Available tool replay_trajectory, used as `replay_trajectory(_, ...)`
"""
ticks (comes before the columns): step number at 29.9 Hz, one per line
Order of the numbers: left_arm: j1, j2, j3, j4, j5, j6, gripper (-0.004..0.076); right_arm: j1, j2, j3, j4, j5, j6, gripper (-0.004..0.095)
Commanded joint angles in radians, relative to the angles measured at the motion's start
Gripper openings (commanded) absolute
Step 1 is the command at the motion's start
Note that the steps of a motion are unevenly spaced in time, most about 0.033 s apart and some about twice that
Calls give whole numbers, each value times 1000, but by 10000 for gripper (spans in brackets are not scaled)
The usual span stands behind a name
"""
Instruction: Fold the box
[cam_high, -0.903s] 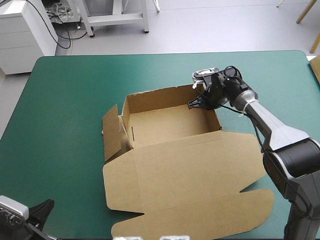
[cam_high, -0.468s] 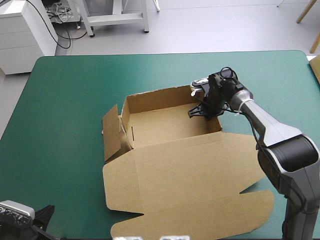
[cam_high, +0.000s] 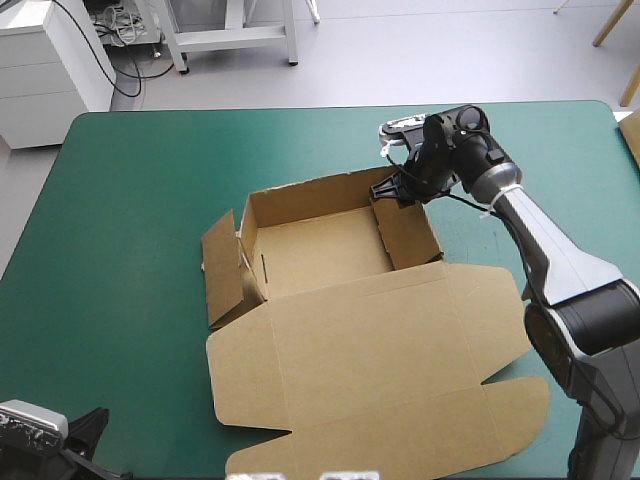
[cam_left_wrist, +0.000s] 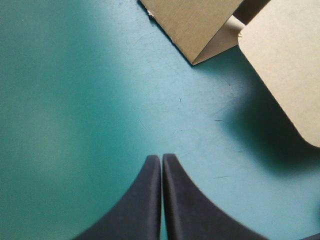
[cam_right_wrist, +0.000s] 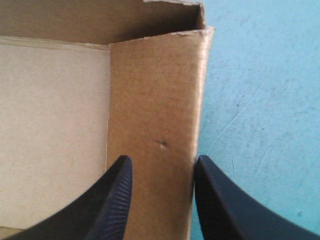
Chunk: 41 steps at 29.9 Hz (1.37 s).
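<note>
The brown box (cam_high: 320, 250) lies mid-table as an open tray, its lid (cam_high: 370, 350) flat toward the near edge. The far wall stands upright, and the left side flap (cam_high: 222, 270) hangs outward. The right wall (cam_high: 405, 235) leans inward over the floor. My right gripper (cam_high: 387, 190) is at the far right corner, open, and that right wall (cam_right_wrist: 155, 100) runs between its fingers (cam_right_wrist: 117, 200). My left gripper (cam_left_wrist: 161, 159) is shut and holds nothing. It hovers over the teal-green cover at the near left corner (cam_high: 85, 425), short of the left flap (cam_left_wrist: 195, 25) and a rounded lid corner (cam_left_wrist: 285, 65).
Teal-green cover (cam_high: 120, 220) stretches left of the box and beyond its far wall. The lid's front flap reaches almost to the table's near edge (cam_high: 400, 440).
My right gripper has moved toward the far right corner, and the right wall has swung inward from upright. The left arm has come down a little.
</note>
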<state>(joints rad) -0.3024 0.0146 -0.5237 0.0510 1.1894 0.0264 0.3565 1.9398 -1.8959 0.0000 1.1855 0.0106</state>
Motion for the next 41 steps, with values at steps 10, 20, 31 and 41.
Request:
replay_trajectory(10, 3, 16, -22, -9, -59, -8, -8, 3, -275, 12, 0, -15, -33, 520)
replay_trajectory(20, 3, 16, -22, -13, -59, -8, -8, 3, -275, 126, -51, -15, -23, 520)
replay_trajectory(31, 3, 16, -22, -13, -59, -8, -8, 3, -137, 234, -7, -110, -2, 520)
replay_trajectory(41, 3, 16, -22, -13, -59, -8, -8, 3, -108, 234, -18, -149, 6, 102)
